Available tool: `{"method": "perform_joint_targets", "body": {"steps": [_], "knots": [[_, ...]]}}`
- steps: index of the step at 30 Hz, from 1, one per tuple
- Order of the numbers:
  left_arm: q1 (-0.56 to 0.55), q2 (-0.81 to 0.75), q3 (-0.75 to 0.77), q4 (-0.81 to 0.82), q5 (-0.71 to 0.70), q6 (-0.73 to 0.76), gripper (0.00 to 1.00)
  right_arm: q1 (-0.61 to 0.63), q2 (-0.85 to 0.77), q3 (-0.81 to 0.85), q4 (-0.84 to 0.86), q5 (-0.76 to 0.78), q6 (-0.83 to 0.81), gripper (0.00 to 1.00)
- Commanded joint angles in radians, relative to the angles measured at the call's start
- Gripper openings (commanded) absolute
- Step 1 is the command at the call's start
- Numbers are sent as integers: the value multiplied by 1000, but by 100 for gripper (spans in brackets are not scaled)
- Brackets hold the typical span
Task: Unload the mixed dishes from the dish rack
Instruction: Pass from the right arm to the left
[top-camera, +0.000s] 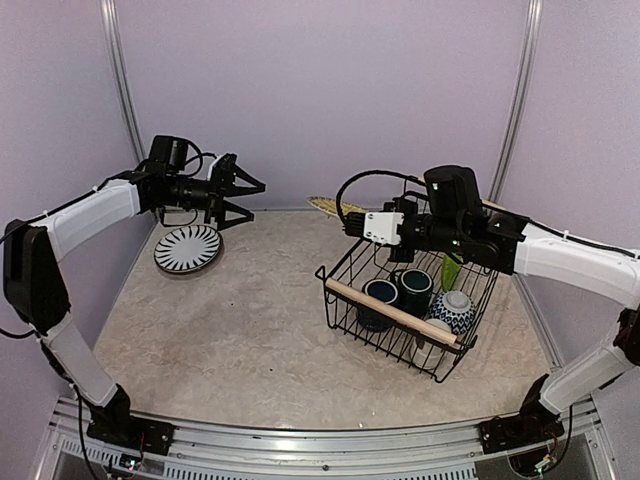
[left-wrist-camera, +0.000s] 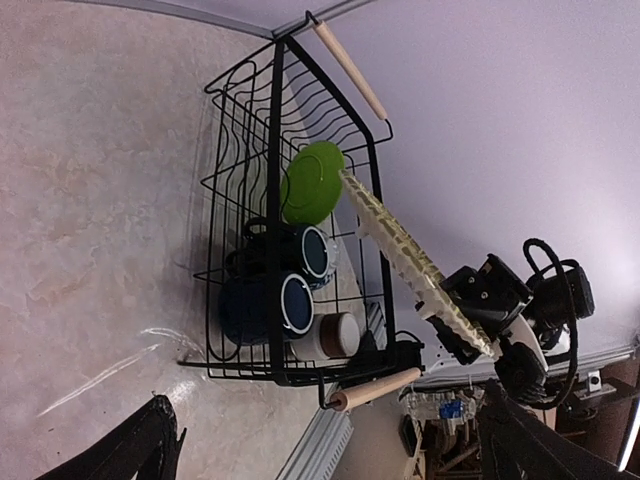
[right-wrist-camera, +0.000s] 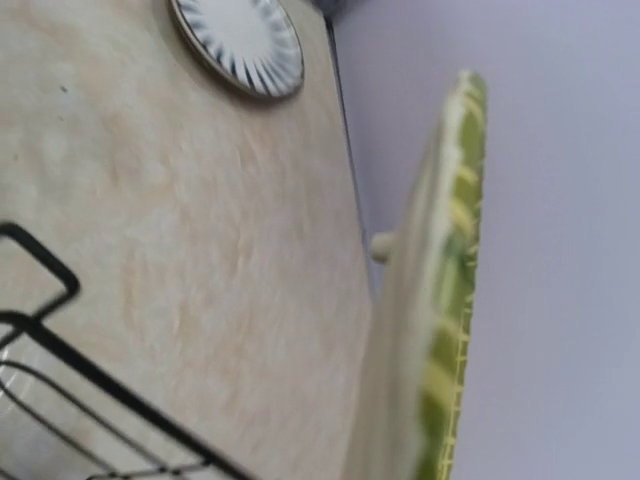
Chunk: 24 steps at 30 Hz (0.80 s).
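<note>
The right arm's two-finger gripper (top-camera: 355, 215) is clamped on the rim of a tan, lattice-patterned round plate (top-camera: 332, 206). It holds the plate tilted on edge in the air, above and just beyond the far left corner of the large black wire dish rack (top-camera: 331, 305) and clear of the rack's wires. The rack stands on the right half of the beige stone-look table (top-camera: 250, 330), with a light wooden rod handle (top-camera: 392, 313) across its near side. Inside it, two dark blue mugs (top-camera: 380, 295) (top-camera: 415, 285) lie side by side, and a blue-white patterned bowl (top-camera: 452, 311) sits to their right. A lime green plate (left-wrist-camera: 312, 182) stands upright behind them, and a small pale cup (left-wrist-camera: 338, 335) lies next to one mug. At the far left, a white round plate with a dark radiating pattern (top-camera: 188, 248) lies flat on the table, well apart from the rack. The left gripper (top-camera: 243, 197) hangs above that plate with its fingers spread wide, holding nothing. The lilac wall (top-camera: 320, 90) stands close behind both arms.
</note>
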Motion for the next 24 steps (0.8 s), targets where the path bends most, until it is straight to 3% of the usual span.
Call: {"method": "perform_joint_targets", "body": {"steps": [1, 13, 16, 18, 24], "knots": [[-30, 47, 18, 87, 176, -86, 99, 13, 23, 55, 99, -118, -204, 0], [-69, 88, -20, 236, 281, -215, 99, 40, 182, 182, 158, -156, -295, 0], [-90, 95, -6, 178, 256, -178, 95, 47, 209, 203, 182, -146, -300, 0], [-109, 106, 13, 130, 238, -148, 90, 53, 222, 212, 192, -144, -305, 0], [-115, 123, 23, 96, 219, -130, 59, 73, 253, 217, 188, -127, -330, 0]]}}
